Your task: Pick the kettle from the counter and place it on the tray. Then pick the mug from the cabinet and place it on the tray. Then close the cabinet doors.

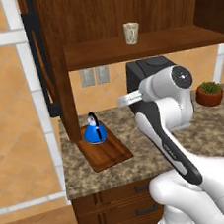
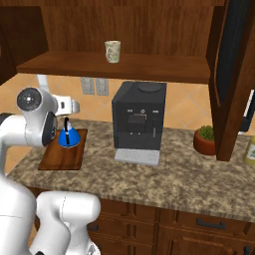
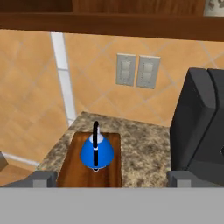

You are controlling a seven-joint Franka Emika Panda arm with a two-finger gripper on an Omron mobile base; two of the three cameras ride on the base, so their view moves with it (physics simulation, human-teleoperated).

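Sitting upright on the tray (image 1: 112,156) at the counter's (image 2: 189,174) end was the kettle (image 3: 96,152), first step seemingly done, fingertips (image 3: 43,178) spread wide and empty above it, presumably bound for the mug (image 2: 113,51) on the cabinet (image 1: 140,45) shelf.

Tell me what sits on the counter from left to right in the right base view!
Tray with the kettle on it → coffee machine → potted plant → yellowish bottle at the right edge.
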